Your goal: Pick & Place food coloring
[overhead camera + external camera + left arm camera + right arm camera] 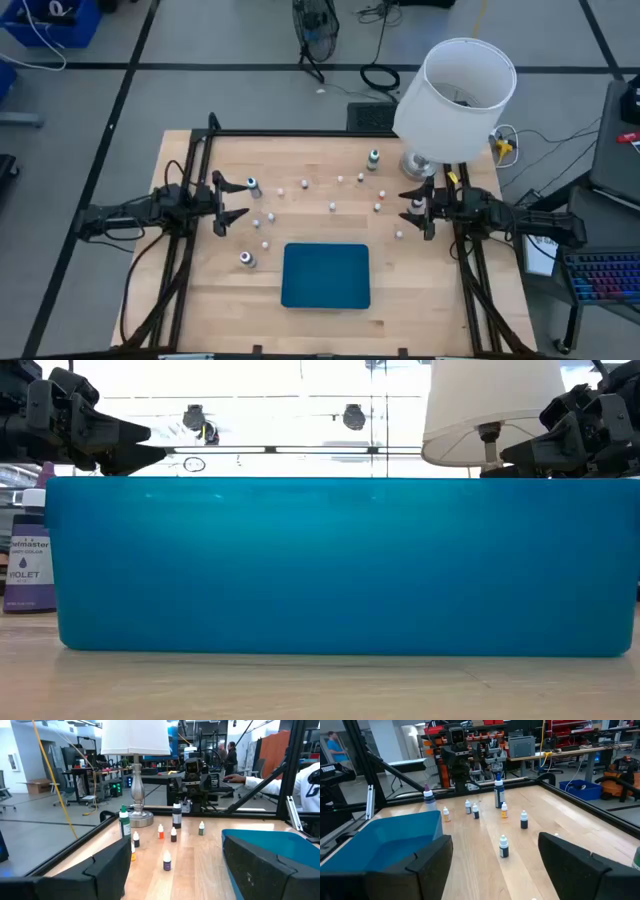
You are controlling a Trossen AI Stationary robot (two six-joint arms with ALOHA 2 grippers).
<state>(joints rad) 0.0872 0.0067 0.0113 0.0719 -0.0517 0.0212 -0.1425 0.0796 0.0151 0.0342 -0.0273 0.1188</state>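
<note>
Several tiny food coloring bottles (pixel 333 206) stand upright, scattered over the wooden table's far half. Among them are a few larger ones: a green one (pixel 373 158), a grey one (pixel 255 186) and another (pixel 247 259) near the blue tray (pixel 325 275). My left gripper (pixel 234 200) hovers open at the table's left side, pointing level toward the bottles (pixel 167 861). My right gripper (pixel 413 208) hovers open at the right side, facing it, with bottles (pixel 503 846) ahead. Nothing is between either pair of fingers.
A white-shaded lamp (pixel 455 88) stands at the table's far right corner. The flat blue tray (pixel 340 565) lies near the front edge, with a violet bottle (pixel 30 550) beside its left end. A dark frame rail (pixel 300 134) borders the table. People show in the room beyond.
</note>
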